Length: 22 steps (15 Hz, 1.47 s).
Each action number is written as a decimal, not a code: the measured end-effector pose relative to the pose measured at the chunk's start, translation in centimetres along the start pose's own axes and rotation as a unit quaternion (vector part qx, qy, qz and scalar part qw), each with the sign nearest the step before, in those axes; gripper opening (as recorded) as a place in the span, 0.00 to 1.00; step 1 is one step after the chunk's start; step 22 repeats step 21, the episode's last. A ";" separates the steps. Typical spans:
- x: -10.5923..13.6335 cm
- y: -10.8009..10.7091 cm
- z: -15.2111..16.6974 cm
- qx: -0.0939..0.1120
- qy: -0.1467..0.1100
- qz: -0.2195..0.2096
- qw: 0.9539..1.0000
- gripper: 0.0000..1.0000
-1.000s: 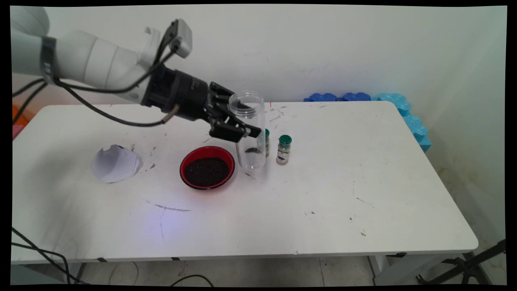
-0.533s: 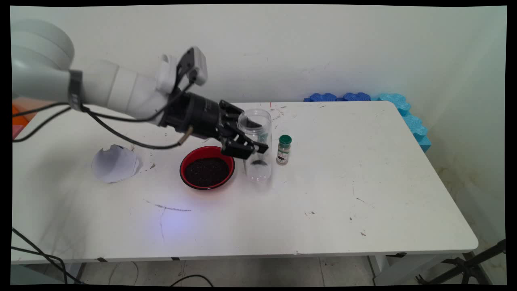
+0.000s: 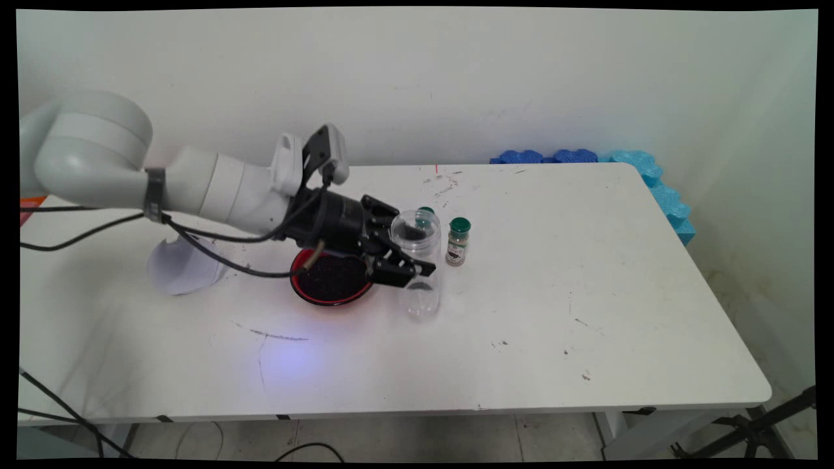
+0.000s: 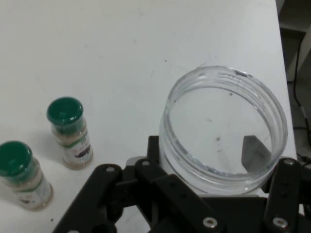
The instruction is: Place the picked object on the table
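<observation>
One of the 2 green-capped spice bottles (image 3: 425, 213) is showing only its cap behind the clear jar (image 3: 419, 270). The gripper (image 3: 409, 266) is pinching that upright jar just right of the red bowl (image 3: 329, 278). A second bottle (image 3: 457, 241) is standing beside it on the white table (image 3: 586, 293).

1. Clear plastic jar (image 3: 417, 260), see-through, empty.
2. Two spice bottles (image 4: 70, 132) (image 4: 22, 174): green caps, pale contents, white labels with dark print.
3. Bowl (image 3: 333, 279): red rim, black granules inside.
4. Gripper (image 3: 407, 260): black; arm white.
5. Surface (image 3: 586, 293): white, dark scuffs.
6. Paper piece (image 3: 184, 264): white.
7. Foam (image 3: 645, 172): blue.
</observation>
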 end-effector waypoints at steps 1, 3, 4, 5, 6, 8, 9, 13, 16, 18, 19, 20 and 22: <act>-0.4 0.0 0.2 0.001 -0.001 -0.001 1.000 0.00; -1.1 0.1 0.6 0.001 -0.002 -0.004 1.000 0.00; -1.5 0.1 0.9 0.001 -0.002 -0.006 1.000 0.00; -1.8 0.1 1.1 0.002 -0.002 -0.008 1.000 0.00; -2.1 0.2 1.2 0.002 -0.002 -0.010 1.000 0.00; -2.7 0.2 1.6 0.002 -0.002 -0.014 1.000 0.00; -3.0 0.3 1.7 0.002 -0.002 -0.016 1.000 0.00; -3.8 0.3 2.0 0.001 -0.002 -0.022 1.000 0.00; -4.2 0.4 2.3 0.000 -0.001 -0.024 1.000 0.00; -4.4 0.4 2.4 -0.001 -0.001 -0.025 1.000 0.00; -4.5 0.3 2.5 -0.001 -0.001 -0.025 1.000 1.00; -4.6 0.3 2.5 -0.001 0.000 -0.025 1.000 1.00; -4.6 0.3 2.5 -0.002 0.000 -0.023 1.000 1.00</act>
